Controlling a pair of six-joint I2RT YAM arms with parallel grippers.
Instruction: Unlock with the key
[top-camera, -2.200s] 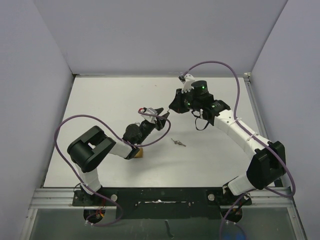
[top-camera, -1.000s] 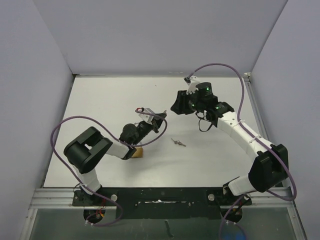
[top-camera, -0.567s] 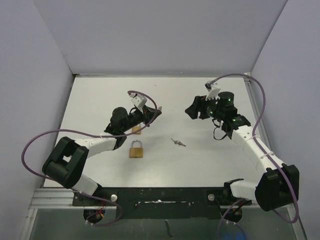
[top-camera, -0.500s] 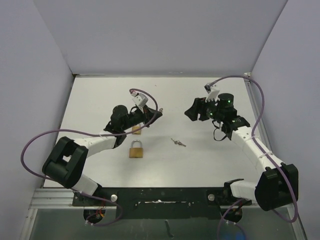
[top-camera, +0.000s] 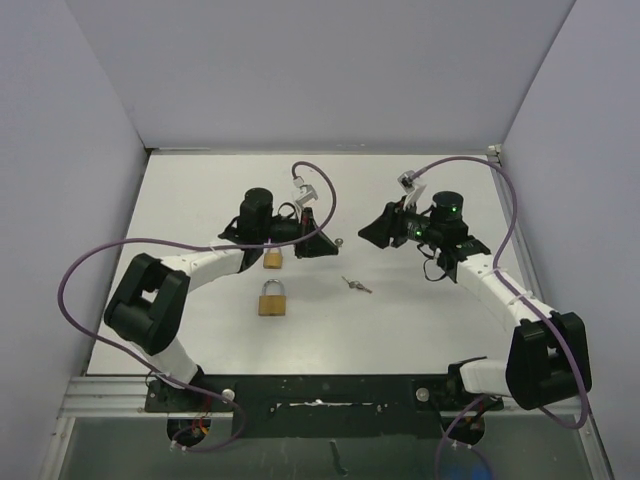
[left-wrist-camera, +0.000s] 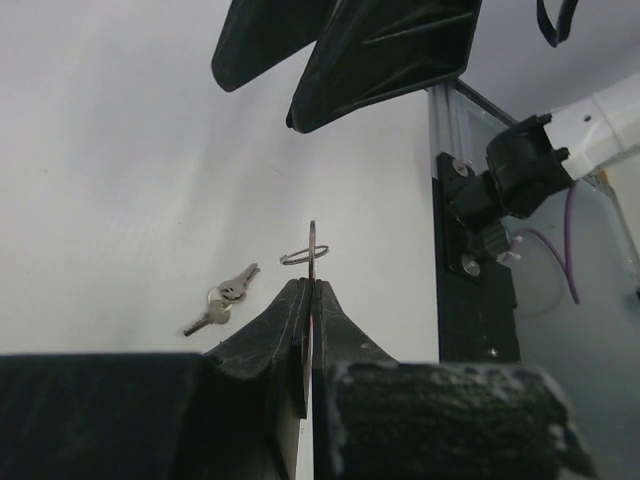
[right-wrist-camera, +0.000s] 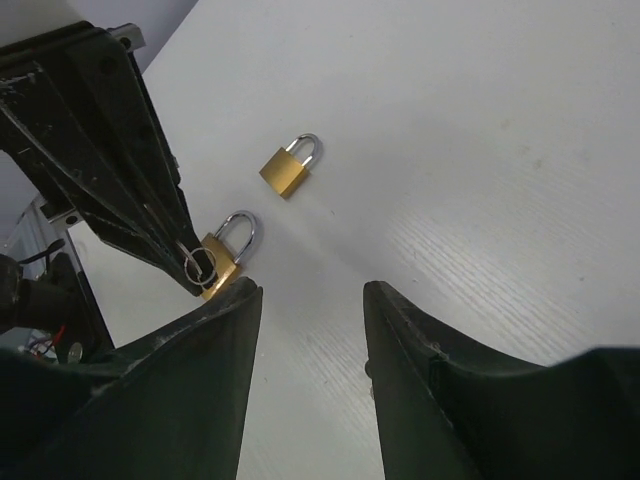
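My left gripper (top-camera: 328, 243) is shut on a small key (left-wrist-camera: 312, 240) with a wire ring (left-wrist-camera: 304, 256), held above the table. The key's head points toward my right gripper (top-camera: 368, 235), which is open and empty a short way off, its fingers (left-wrist-camera: 340, 50) facing the key. Two brass padlocks lie on the table: one (top-camera: 272, 258) beside the left arm, one (top-camera: 272, 298) nearer the front. The right wrist view shows both padlocks (right-wrist-camera: 292, 166) (right-wrist-camera: 225, 250), my right gripper (right-wrist-camera: 310, 300) and the left gripper (right-wrist-camera: 190, 265) with the ring.
A loose pair of keys (top-camera: 355, 285) lies on the white table (top-camera: 420, 320) between the arms and also shows in the left wrist view (left-wrist-camera: 222, 298). Purple cables loop over both arms. Grey walls bound the table on three sides.
The left arm swung off the front padlock, uncovering both padlocks, and its gripper has moved a little toward the front with the key. The right gripper drew back right, then came left toward the key.
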